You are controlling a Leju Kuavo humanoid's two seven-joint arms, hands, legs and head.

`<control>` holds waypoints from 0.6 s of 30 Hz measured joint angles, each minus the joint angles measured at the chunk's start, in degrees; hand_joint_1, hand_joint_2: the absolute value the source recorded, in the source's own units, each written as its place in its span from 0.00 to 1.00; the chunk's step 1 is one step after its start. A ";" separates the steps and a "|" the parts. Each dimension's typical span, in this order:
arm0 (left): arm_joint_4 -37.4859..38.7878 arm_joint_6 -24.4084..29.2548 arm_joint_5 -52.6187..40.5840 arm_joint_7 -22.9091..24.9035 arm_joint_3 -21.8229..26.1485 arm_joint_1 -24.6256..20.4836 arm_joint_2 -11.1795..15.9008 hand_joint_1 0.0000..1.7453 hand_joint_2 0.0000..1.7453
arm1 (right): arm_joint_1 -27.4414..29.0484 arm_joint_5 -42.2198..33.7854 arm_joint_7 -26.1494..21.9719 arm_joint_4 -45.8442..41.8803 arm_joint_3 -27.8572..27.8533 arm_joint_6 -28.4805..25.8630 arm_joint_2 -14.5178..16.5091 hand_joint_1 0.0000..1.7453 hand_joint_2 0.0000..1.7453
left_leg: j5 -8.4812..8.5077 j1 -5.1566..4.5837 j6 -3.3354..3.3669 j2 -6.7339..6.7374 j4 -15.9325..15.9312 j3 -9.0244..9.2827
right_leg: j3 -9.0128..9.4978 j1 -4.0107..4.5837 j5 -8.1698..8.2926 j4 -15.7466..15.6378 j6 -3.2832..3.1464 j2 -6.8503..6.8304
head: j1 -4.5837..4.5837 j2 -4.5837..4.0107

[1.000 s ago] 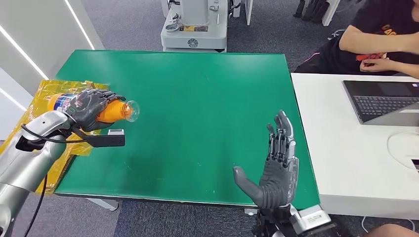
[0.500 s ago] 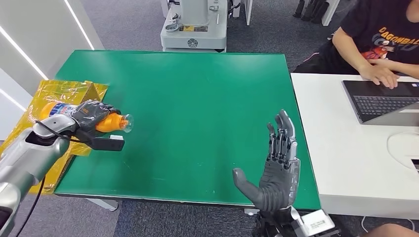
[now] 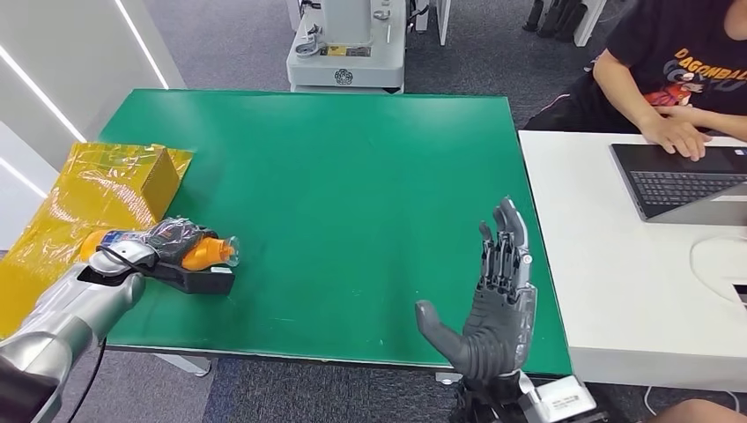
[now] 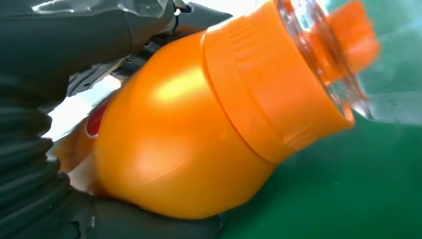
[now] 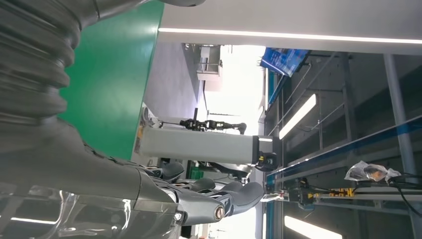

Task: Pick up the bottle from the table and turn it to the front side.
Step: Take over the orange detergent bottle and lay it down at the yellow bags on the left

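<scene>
An orange drink bottle (image 3: 201,252) with a blue and white label lies on its side in my left hand (image 3: 173,241), low over the near left of the green table (image 3: 352,176), its cap end toward the table's middle. The left wrist view shows the bottle's orange shoulder (image 4: 199,129) and clear cap end close up, with my dark fingers (image 4: 74,35) wrapped round the body. My right hand (image 3: 493,300) stands upright over the near right table edge, fingers straight and spread, holding nothing. In the right wrist view its fingers (image 5: 209,199) point out into the room.
A gold foil sheet and gold box (image 3: 132,181) sit at the table's left edge beside my left arm. A white desk (image 3: 617,264) with a laptop (image 3: 678,181) adjoins on the right, where a seated person (image 3: 678,79) types. A white machine base (image 3: 348,53) stands behind the table.
My left hand has carried the bottle down and toward me, from above the foil to just over the near left table surface. The right hand has stayed put. The person moved their hands onto the laptop.
</scene>
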 joint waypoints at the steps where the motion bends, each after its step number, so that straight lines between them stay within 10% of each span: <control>1: 0.43 -0.46 -0.29 0.41 -0.01 -0.08 -0.15 1.00 1.00 | 0.01 0.03 0.00 0.00 0.00 0.07 0.00 0.00 1.00 | 0.00 0.00 0.00 -0.01 -0.01 0.03 | 0.04 0.00 0.00 0.00 0.00 -0.01 | 0.01 0.00; 8: 1.85 -0.45 -0.66 1.55 -0.04 -0.24 -0.55 0.98 1.00 | 0.03 0.13 0.00 0.29 0.19 0.89 0.00 0.00 1.00 | 0.01 0.00 -0.02 0.03 -0.06 0.21 | 0.16 0.00 0.01 0.02 -0.02 0.02 | 0.00 0.00; 12: 1.94 -0.42 0.11 1.62 -0.03 -0.14 -0.54 0.00 1.00 | 0.03 -0.05 0.00 0.63 0.38 1.22 0.00 0.00 1.00 | 0.02 0.00 -0.03 0.02 -0.08 0.24 | 0.20 0.00 0.01 0.04 -0.02 0.01 | 0.00 0.00; 18: 1.95 -0.42 1.32 1.62 0.10 0.02 -0.28 0.00 1.00 | -0.08 -0.48 -0.13 0.96 0.57 1.63 0.00 0.00 1.00 | 0.02 -0.01 -0.04 0.03 -0.11 0.27 | 0.23 0.00 0.01 0.05 -0.03 0.03 | 0.01 0.00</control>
